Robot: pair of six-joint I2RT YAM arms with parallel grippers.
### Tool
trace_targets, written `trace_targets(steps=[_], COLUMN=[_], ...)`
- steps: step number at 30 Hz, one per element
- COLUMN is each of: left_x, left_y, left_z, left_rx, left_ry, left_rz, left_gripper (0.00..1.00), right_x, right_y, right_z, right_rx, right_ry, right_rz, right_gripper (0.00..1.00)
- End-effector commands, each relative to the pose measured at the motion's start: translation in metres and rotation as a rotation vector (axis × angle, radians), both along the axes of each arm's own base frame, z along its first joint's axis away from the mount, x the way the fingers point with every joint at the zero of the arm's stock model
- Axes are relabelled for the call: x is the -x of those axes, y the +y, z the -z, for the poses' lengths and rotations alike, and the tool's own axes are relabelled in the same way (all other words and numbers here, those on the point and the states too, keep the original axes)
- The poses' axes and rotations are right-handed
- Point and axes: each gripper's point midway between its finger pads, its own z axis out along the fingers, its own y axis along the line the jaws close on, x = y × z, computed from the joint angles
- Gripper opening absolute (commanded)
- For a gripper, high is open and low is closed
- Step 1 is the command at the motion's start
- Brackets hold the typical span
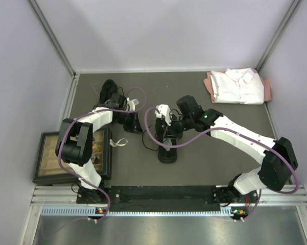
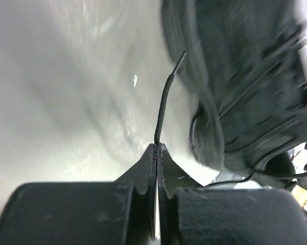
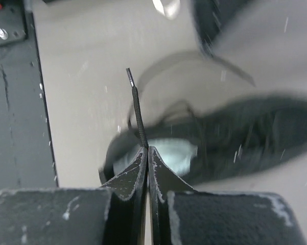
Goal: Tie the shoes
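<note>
Currently left gripper (image 2: 157, 147) is clamped on a lace end (image 2: 162, 102); right gripper (image 3: 144, 149) likewise pinches a lace tip (image 3: 138, 109). Centre shoe (image 1: 167, 149) lies mid-frame, second shoe (image 1: 110, 91) upper left. Risk: both grips sit close to the tips, so tension could pull the laces free

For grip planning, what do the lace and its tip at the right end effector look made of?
The lace looks like matte black braided textile, judging by its ribbed weave. Its tip is a smoother, thinner sheath, probably plastic.

Dark grey table (image 1: 204, 153), pale lilac walls (image 1: 163, 30)
</note>
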Motion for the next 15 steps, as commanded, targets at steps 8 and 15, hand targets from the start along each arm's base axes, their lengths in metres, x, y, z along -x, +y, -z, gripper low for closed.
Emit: trace_targets(steps=[8, 15], left_x=[0.028, 0.026], left_y=[0.004, 0.001], left_z=[-0.003, -0.002], left_rx=[0.004, 0.027], left_ry=[0.05, 0.054], left_rz=[0.029, 0.011], left_gripper=[0.0, 0.0], right_x=[0.007, -0.018], right_y=[-0.05, -0.054], right_z=[0.008, 0.004], right_rx=[-0.036, -0.056], right_ry=[0.142, 0.158], right_rz=[0.284, 0.504], right_gripper=[0.0, 0.0])
